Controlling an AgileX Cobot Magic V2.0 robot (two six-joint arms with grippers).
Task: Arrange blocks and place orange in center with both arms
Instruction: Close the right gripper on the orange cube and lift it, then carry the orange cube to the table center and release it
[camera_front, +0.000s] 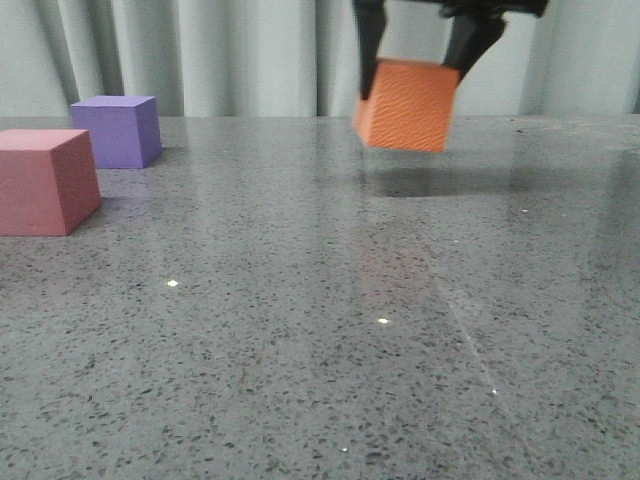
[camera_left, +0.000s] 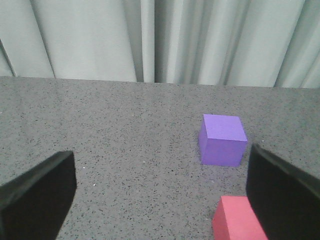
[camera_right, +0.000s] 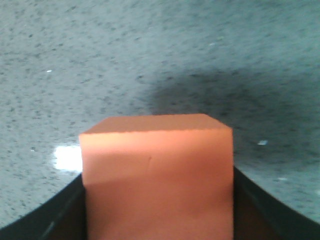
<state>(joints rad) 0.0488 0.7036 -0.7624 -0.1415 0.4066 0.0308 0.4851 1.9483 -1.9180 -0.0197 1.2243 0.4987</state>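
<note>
Three cubes are out, and none is arranged yet by my reckoning. Toward the far edge, right of the middle, the right gripper (camera_front: 418, 58) has its fingers clamped on the orange cube (camera_front: 407, 105), which hangs tilted, clear of the grey table (camera_front: 330, 330). Over by the left edge sit the pink cube (camera_front: 42, 182) and, behind it, the purple cube (camera_front: 118, 130), close together. The left gripper (camera_left: 160, 192) hovers near them, spread wide, empty. A proper gap between them seems needed before orange goes in.
</note>
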